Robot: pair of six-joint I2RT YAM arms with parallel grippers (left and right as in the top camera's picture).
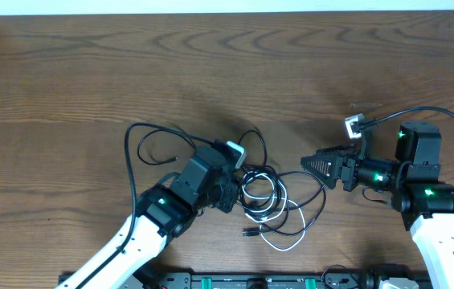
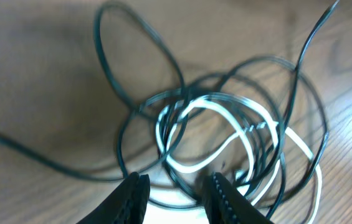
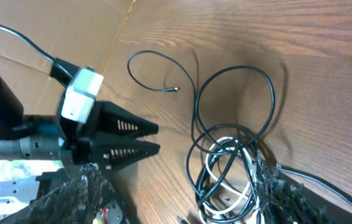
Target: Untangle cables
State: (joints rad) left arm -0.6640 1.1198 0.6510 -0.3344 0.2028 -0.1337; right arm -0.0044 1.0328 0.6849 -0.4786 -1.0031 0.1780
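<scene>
Where a dark wooden table point(image 1: 66, 72) spreads beneath the overhead camera, the right gripper point(image 1: 305, 163) hangs wide open and empty, near the knot but apart from it. The left gripper point(image 3: 158, 138), jaws parted only narrowly and holding nothing, hovers above the edge of the cables point(image 1: 263, 193), heaped near the table's front centre. One white cord point(image 2: 216, 98) winds through the black loops; a small plug point(image 3: 176, 90) ends a loose loop beside them.

Overhead down, wrists seemingly close, sharing cables point(image 1: 260, 193)
</scene>
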